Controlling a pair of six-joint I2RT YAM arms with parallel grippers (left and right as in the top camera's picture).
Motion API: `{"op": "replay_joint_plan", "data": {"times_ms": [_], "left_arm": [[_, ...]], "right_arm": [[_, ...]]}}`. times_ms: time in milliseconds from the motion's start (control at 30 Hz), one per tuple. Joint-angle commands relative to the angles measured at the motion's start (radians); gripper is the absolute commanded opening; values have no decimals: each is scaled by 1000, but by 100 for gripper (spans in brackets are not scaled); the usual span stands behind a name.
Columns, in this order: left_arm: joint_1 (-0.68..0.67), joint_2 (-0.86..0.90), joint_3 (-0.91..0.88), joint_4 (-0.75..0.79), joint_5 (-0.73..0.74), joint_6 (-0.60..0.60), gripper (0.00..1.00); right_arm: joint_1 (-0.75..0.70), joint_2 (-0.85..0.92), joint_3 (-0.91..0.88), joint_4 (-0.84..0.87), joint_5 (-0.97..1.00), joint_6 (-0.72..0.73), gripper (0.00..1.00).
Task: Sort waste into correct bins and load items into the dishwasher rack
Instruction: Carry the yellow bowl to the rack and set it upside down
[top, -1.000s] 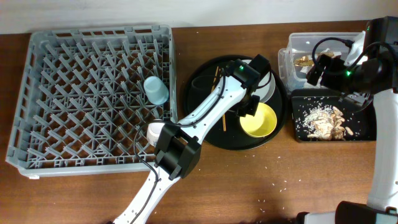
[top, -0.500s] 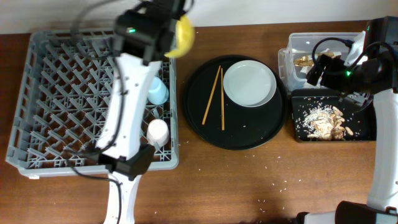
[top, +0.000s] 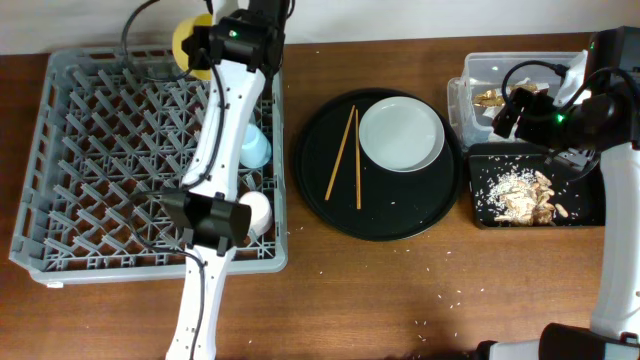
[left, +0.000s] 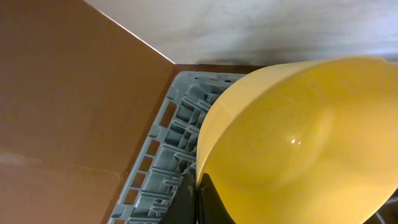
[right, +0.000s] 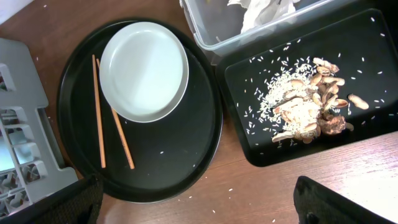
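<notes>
Firmly pinched in the left pincer, yellow bowl tilts over dishwasher rack; right pincer wide.

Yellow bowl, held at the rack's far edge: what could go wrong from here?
1. The bowl hangs over the rack's far rim; released there, it may catch the rim and tip out onto the table.
2. The left fingers seem to pinch only its rim, so it could slip.
3. The left arm crosses right above the blue cup; lowering might knock it.
</notes>
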Motion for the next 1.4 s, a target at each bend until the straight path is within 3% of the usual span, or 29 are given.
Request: {"op": "replay_joint_plan", "data": {"times_ms": [0,633,733,800,1033,1367], "left_arm": [[-34,47,1,3,-6,11,1],[-43,157,-2,5,-4,11,1],[-50,157,-2,3,-277,11,0],[-71,157,-2,3,-372,11,0],[-111,159,-2,23,-303,-73,0],[-110,223,-2,59,-299,-73,0]], "right_arm": [[-2,3,12,0,12,-9,98],[-2,3,12,0,12,-10,99],[-2,3,12,0,12,-9,99],[-2,3,12,0,12,-10,99],[-2,3,12,0,12,-10,99],[-2,3,12,0,13,-10,98]]}}
